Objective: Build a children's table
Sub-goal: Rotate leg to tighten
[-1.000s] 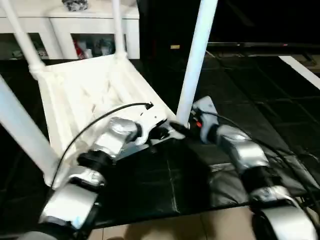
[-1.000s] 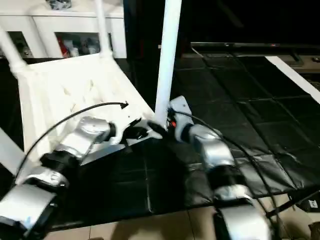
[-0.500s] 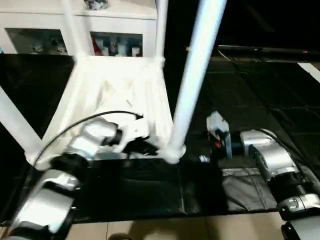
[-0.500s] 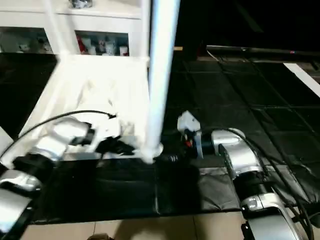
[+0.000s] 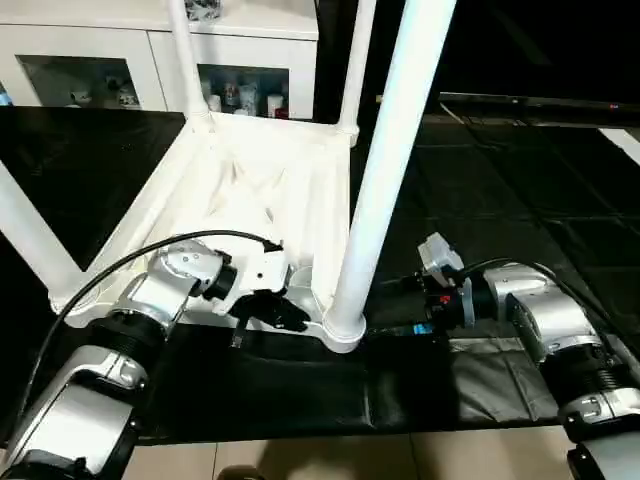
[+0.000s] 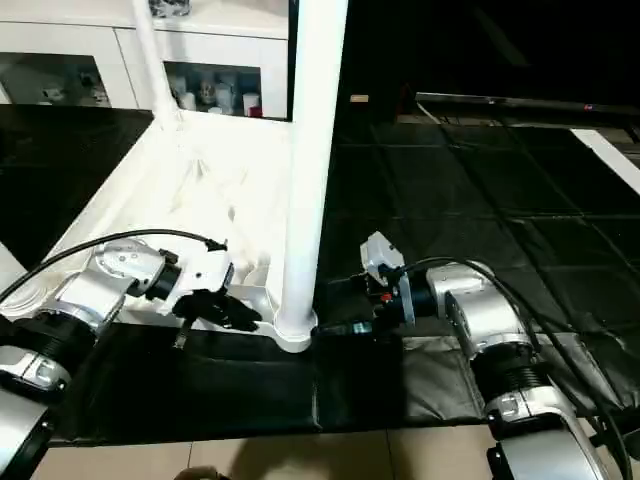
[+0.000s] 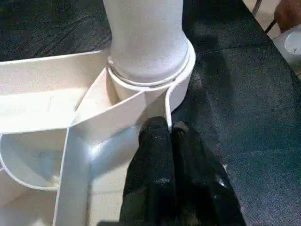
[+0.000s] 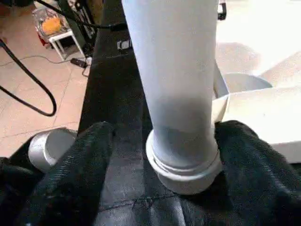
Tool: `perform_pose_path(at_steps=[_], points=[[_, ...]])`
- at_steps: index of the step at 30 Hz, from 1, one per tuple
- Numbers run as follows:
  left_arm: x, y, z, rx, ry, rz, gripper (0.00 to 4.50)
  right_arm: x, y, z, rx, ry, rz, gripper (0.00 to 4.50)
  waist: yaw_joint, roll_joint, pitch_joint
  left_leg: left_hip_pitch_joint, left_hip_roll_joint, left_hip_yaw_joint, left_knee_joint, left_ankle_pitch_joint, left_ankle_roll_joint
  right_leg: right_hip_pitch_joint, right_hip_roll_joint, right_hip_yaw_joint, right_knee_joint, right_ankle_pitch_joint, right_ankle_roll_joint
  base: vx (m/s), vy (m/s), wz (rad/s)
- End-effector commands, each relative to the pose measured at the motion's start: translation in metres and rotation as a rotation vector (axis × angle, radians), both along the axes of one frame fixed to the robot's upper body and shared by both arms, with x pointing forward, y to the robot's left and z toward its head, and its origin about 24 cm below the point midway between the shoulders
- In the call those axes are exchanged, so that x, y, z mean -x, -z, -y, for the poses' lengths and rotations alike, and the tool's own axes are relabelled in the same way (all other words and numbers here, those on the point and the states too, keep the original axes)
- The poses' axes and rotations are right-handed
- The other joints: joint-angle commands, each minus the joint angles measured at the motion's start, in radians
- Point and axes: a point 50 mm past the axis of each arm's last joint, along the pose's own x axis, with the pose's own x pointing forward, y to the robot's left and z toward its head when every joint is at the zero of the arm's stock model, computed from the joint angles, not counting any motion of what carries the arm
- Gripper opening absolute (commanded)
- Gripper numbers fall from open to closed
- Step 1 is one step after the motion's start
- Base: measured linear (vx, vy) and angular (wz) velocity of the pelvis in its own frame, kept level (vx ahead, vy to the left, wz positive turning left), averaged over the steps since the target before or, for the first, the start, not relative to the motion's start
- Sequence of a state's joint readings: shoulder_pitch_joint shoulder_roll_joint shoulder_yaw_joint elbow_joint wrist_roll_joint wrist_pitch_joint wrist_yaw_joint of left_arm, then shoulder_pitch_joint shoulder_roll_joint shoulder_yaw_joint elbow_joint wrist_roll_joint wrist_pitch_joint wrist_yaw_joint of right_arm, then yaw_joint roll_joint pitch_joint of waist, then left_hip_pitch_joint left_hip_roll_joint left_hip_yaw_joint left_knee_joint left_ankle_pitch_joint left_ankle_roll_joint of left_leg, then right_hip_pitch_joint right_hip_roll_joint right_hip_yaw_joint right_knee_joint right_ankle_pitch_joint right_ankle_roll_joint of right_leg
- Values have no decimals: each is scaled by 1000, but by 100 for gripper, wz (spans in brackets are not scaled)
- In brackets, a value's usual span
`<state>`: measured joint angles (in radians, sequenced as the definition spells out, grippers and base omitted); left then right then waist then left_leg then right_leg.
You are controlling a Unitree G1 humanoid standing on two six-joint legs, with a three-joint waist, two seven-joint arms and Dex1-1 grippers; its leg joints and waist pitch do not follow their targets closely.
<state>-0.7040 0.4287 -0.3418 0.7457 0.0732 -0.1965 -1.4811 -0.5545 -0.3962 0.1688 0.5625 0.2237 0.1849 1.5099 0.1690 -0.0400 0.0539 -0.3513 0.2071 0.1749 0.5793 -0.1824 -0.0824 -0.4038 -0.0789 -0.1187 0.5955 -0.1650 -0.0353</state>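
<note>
Inspecting: table (image 5: 250,190) is lying upside down on the black mat (image 5: 300,385), ribbed underside facing up, legs pointing upward.
Near leg: a long tapered round leg (image 5: 385,170) is standing in the socket at the near right corner of the table, close to the mat's near edge.
Left claw: left gripper (image 7: 164,134) is pressed fully closed, its tips pinching the table's thin edge wall just beside the socket.
Right claw: right gripper (image 8: 181,141) is standing wide, one finger (image 8: 80,165) on each side of the leg's base; whether the pads are touching the leg I cannot tell.
Step in hand: judging it as seating this leg in its socket.
Doing it well: closing squarely on the base, keeping the leg upright, and bracing the top with the left claw while turning or pushing.
Risk: a tilted leg may be binding in the collar.
Materials: table is smooth, glossy white plastic with thin stiffening ribs and rounded corner lobes; mat is dark, slightly creased sheet.
Surroundings: white cabinet (image 5: 100,45) is standing beyond the far edge.
</note>
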Motion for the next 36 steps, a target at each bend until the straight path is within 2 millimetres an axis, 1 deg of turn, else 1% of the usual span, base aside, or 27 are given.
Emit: perform_pose_path(at_steps=[1, 2, 5, 6, 7, 9, 10, 11, 12, 15, 17, 18, 20, 24, 25, 26, 28, 29, 30, 31, 32, 33, 34, 35, 36], points=[[7, 4, 8, -34, 93, -15, 0, -1, -3, -5, -9, -19, 17, 338, -6, 1, -72, 6, 40, -3, -60, -155, 37, 56, -84, 63, -61, -249, -168, 0, 0, 0], [7, 4, 9, -33, 94, -15, 0, -1, -2, -7, -16, -17, 20, 326, -6, 1, -71, 5, 40, -4, -60, -154, 37, 56, -84, 63, -60, -248, -168, 0, 0, 0], [7, 3, 12, -25, 100, -12, 0, -4, -1, -16, -25, -2, 29, 322, -6, 3, -72, 7, 40, -4, -61, -153, 31, 56, -85, 63, -60, -247, -171, 0, 0, 0], [7, 3, 12, -24, 102, -12, 0, -5, 0, -17, -26, 5, 34, 306, -6, 2, -72, 8, 40, -3, -60, -156, 30, 55, -85, 63, -59, -247, -172, 0, 0, 0], [7, 4, 13, -24, 103, -11, 0, -6, 0, -18, -26, 9, 37, 287, -7, 3, -72, 7, 40, -4, -61, -159, 28, 56, -86, 63, -60, -253, -172, 0, 0, 0], [7, 4, 13, -24, 105, -11, 0, -7, 1, -20, -28, 16, 38, 279, -7, 5, -72, 9, 41, -4, -62, -161, 25, 54, -85, 64, -59, -248, -175, 0, 0, 0], [7, 4, 14, -24, 107, -12, 0, -7, 1, -22, -31, 15, 35, 267, -7, 5, -72, 9, 42, -4, -62, -160, 24, 55, -84, 64, -59, -244, -176, 0, 0, 0], [8, 4, 14, -24, 107, -12, 0, -7, 2, -23, -33, 13, 33, 267, -7, 5, -72, 9, 41, -4, -62, -160, 25, 56, -84, 64, -57, -236, -177, 0, 0, 0], [8, 4, 14, -24, 108, -11, 0, -7, 2, -24, -36, 9, 28, 243, -7, 5, -72, 8, 41, -4, -62, -160, 26, 56, -84, 64, -57, -235, -177, 0, 0, 0], [8, 4, 15, -25, 109, -11, 0, -7, 2, -25, -39, 4, 20, 235, -5, 3, -73, 7, 40, -4, -61, -152, 28, 57, -85, 64, -57, -235, -170, 0, 0, 0], [8, 5, 15, -26, 108, -10, 0, -7, 3, -25, -40, 2, 16, 215, -5, 4, -73, 7, 40, -3, -61, -150, 29, 57, -85, 64, -57, -232, -171, 0, 0, 0], [8, 5, 15, -27, 107, -9, 0, -7, 3, -24, -40, 1, 15, 208, -5, 3, -73, 6, 40, -3, -60, -150, 29, 57, -85, 64, -57, -233, -170, 0, 0, 0], [7, 5, 15, -29, 104, -6, 0, -6, 3, -24, -41, -1, 12, 205, -4, 4, -73, 7, 40, -3, -61, -157, 27, 57, -85, 64, -59, -249, -165, 0, 0, 0], [5, 6, 16, -34, 74, 6, 0, -3, 4, -24, -48, -14, -1, 196, -4, 4, -73, 7, 40, -4, -60, -152, 29, 57, -85, 64, -58, -242, -165, 0, 0, 0], [3, 7, 16, -35, 52, 8, 0, -2, 5, -25, -52, -15, -6, 196, -3, 4, -72, 9, 40, -3, -60, -157, 29, 56, -84, 64, -59, -249, -165, 0, 0, 0], [1, 7, 17, -32, 26, 9, 0, -1, 6, -26, -56, -15, -9, 196, -2, 10, -73, 10, 41, -4, -61, -161, 27, 55, -85, 64, -59, -251, -166, 0, 0, 0], [-3, 7, 21, -10, -39, 5, 0, 2, 9, -29, -65, 5, -10, 196, -1, 7, -71, 14, 42, -3, -61, -176, 23, 53, -84, 64, -63, -261, -166, 0, 0, 0], [-4, 7, 23, 3, -59, 3, 0, 2, 10, -30, -69, 22, -9, 196, 1, 8, -69, 16, 42, -2, -62, -192, 21, 50, -85, 65, -66, -280, -166, 0, 0, 0], [-5, 7, 23, 5, -63, 2, 0, 2, 10, -30, -70, 26, -8, 196, 1, 9, -67, 17, 42, -2, -63, -202, 19, 50, -86, 64, -69, -297, -163, 0, 0, 0], [-10, 4, 30, 44, -135, 8, 0, -1, 17, -35, -57, 121, -16, 196, -2, 9, -66, 16, 43, -4, -66, -221, 7, 51, -87, 63, -72, -339, -153, 0, 0, 0], [-12, 3, 34, 59, -165, 10, 0, -2, 19, -38, -49, 162, -18, 196, -2, 9, -63, 18, 42, -5, -67, -237, 4, 49, -87, 62, -77, -365, -146, 0, 0, 0], [-15, 2, 38, 77, -198, 10, 0, -5, 21, -41, -40, 212, -15, 196, -10, 10, -59, 23, 38, -7, -68, -278, -9, 46, -89, 60, -86, -433, -130, 0, 0, 0], [-19, 0, 45, 109, -256, 8, 0, -10, 23, -46, -29, 311, -5, 196, -15, 9, -58, 24, 38, -9, -68, -293, -17, 46, -92, 59, -89, -470, -119, 0, 0, 0], [-22, -3, 53, 141, -307, 1, 0, -16, 23, -53, -27, 394, 0, 196, -24, 8, -57, 19, 33, -14, -68, -309, -24, 50, -94, 53, -97, -539, -87, -58, 2, -4], [-22, -3, 53, 141, -307, 1, 0, -16, 23, -53, -27, 394, 0, 195, -29, 8, -55, 21, 31, -15, -67, -314, -28, 47, -94, 50, -104, -574, -72, -60, 3, -6]])
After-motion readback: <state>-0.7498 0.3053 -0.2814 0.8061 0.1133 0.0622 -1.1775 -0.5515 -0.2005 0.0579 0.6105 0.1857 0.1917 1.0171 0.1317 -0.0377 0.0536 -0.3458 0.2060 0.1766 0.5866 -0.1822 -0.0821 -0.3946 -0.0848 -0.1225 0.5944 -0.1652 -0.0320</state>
